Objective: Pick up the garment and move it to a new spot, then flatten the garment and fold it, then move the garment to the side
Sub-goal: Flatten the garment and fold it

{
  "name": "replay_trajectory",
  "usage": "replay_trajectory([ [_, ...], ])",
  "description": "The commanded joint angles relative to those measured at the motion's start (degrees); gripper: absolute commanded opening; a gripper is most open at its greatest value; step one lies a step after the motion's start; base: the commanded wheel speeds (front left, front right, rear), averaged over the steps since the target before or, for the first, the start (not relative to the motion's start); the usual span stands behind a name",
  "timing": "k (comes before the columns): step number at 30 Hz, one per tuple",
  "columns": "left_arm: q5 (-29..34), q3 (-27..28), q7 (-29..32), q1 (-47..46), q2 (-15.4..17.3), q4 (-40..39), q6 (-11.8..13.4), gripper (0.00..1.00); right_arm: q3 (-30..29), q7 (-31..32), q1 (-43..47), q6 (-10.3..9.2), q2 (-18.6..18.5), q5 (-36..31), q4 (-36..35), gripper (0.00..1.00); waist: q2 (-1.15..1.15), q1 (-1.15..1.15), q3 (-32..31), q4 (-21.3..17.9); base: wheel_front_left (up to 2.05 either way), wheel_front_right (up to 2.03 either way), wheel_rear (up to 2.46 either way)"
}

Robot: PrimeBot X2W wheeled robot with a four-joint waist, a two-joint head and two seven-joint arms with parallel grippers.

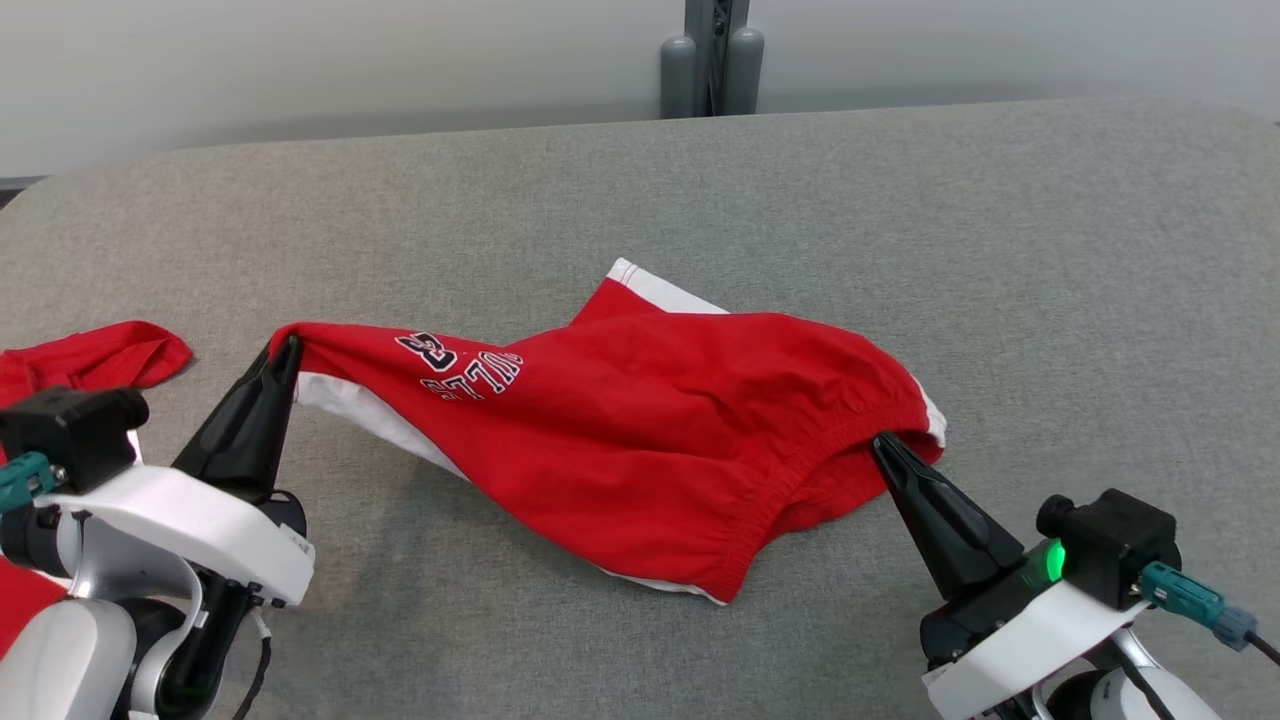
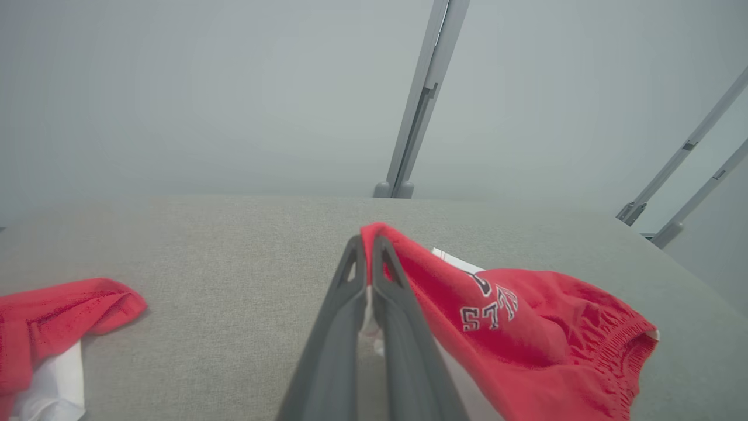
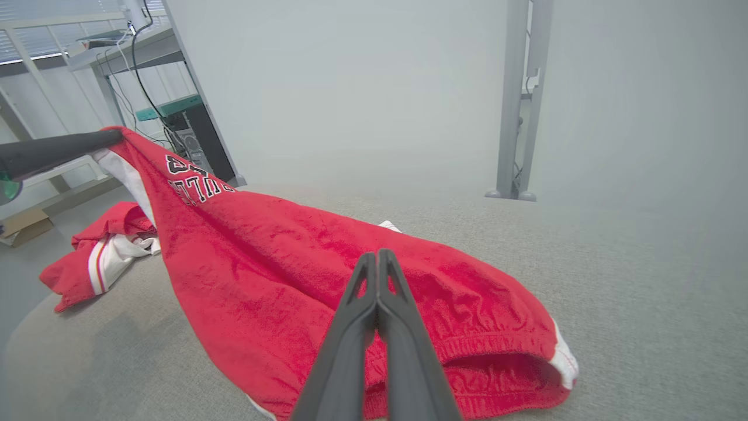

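The garment (image 1: pixel 650 420), a pair of red shorts with white trim and dark lettering, is stretched across the middle of the grey worktop (image 1: pixel 900 220). It is raised at its left end and sags onto the surface along its lower edge. The left claw (image 1: pixel 288 350) is closed on a corner of the leg hem, and red cloth is seen pinched between its tips in the left wrist view. The right claw (image 1: pixel 880 442) is closed in front of the elastic waistband. No cloth is held there, and the shut tips are in plain view. A second red garment (image 1: pixel 90 360) lies at the left edge of the worktop, apart from the held one. The step in hand is judged to be the lift and move to a new spot. To do this well, both claws should grip the cloth and be raised together and level, so that the cloth is carried clear of the worktop rather than dragged. Tension between the two grips should be mild: enough to limit sagging, but not so much that a thin pinch is pulled free. The second red garment should be avoided on the way, and the shorts should be laid down far edge first, so that flattening is made easier.
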Motion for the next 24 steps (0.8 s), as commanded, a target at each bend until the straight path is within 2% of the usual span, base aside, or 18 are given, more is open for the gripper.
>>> replay_trajectory([
  [1, 0.5, 0.4, 0.7, -1.3, 0.8, -1.4, 0.8, 0.00, -0.7, 0.9, 0.1, 0.14, -0.4, 0.6, -1.3, 0.00, 0.00, 0.00, -0.5, -0.6, 0.00, 0.00, 0.00],
  [5, 1.2, 0.0, 2.7, -2.7, 2.1, -3.2, 1.3, 0.00, -1.1, 1.9, 0.3, 0.14, -0.8, 1.0, -3.4, 0.00, 0.00, 0.00, -1.0, -1.4, 0.00, 0.00, 0.00],
  [12, 0.4, -0.6, 3.8, -1.2, 1.5, -2.9, 2.2, 0.00, -3.3, -1.1, 2.4, 0.14, 2.1, 0.7, -2.6, 0.00, 0.00, 0.00, -1.4, -2.0, 0.00, 0.00, 0.00],
  [15, 0.0, -0.5, 3.3, -0.3, 1.2, -2.3, 2.4, 0.00, -4.6, -2.9, 2.7, 0.14, 3.4, 0.3, -1.8, 0.98, 0.00, 0.00, -1.6, -2.0, 0.00, 0.00, 0.00],
  [24, -1.3, -0.4, 1.0, 3.0, -1.0, 0.6, 3.2, 0.00, -9.3, -8.3, 2.7, 0.14, 7.4, -3.3, 0.2, 1.00, 0.00, 0.00, -2.3, -1.5, 0.00, 0.00, 0.00],
])
